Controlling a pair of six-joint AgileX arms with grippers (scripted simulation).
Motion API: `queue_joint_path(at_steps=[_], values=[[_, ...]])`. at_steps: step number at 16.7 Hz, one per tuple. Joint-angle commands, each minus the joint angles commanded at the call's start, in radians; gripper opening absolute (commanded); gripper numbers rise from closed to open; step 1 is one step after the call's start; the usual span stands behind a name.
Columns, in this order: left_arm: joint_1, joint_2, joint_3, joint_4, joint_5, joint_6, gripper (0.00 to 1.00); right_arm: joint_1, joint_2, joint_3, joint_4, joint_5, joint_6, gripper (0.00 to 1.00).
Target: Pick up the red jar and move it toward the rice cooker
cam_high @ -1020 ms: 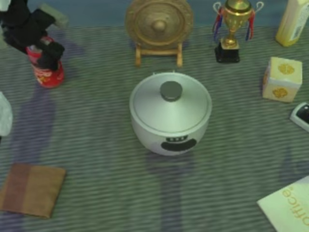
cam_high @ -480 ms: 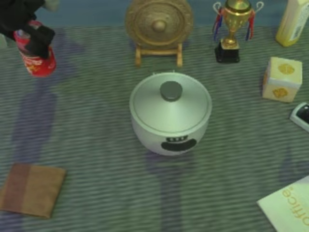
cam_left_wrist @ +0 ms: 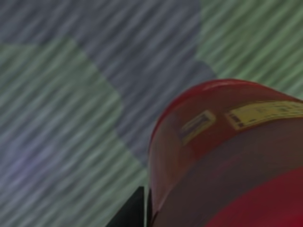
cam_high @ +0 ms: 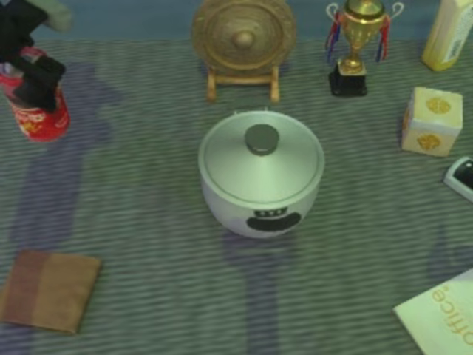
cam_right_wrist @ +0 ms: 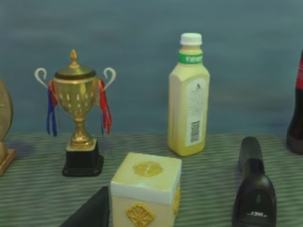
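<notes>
- Nearest the bottom edge of the top view, a brown folded cloth (cam_high: pixel 48 290) lies at the left and a pale booklet (cam_high: pixel 441 314) printed with yellow letters sits at the right corner.
- The rice cooker (cam_high: pixel 261 172) stands in the middle of the striped table (cam_high: pixel 148 214), black oval panel facing the near edge, dark knob on top of its domed lid.
- On the right side, a dark handheld scanner (cam_right_wrist: pixel 253 194) lies near the edge, with a cream box (cam_high: pixel 431 121) carrying gold emblems just beyond it.
- The right gripper is not seen from above; the right wrist view shows only a dark finger (cam_right_wrist: pixel 92 212) close beside the cream box (whether it is open or closed I cannot tell).
- At the far left, the left gripper (cam_high: pixel 31 74) is clamped around the red jar (cam_high: pixel 41 115), dark fingers across its upper part, with the jar tilted and held above the table.
- The jar's shadow falls on the table below and to its right, and the jar is well apart from the cooker.
- The lower right of the left wrist view is filled by the jar's red wall and yellow label strips, a dark fingertip (cam_left_wrist: pixel 132 212) against it.
- Along the far edge stand a brass gong (cam_high: pixel 243 37) on a wooden stand, a gold trophy (cam_high: pixel 356 41) with ribbons, and a yellow bottle (cam_high: pixel 448 33) with a white cap (a dark bottle (cam_right_wrist: pixel 296 109) shows beyond it in the right wrist view).
</notes>
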Motion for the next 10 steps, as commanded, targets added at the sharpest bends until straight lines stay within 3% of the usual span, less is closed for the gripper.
queue_joint_path(at_steps=[10], values=[[-0.017,-0.055,-0.069,0.033,-0.008,-0.032,0.0,0.0,0.0,0.0,0.0,0.0,0.0,1.0]])
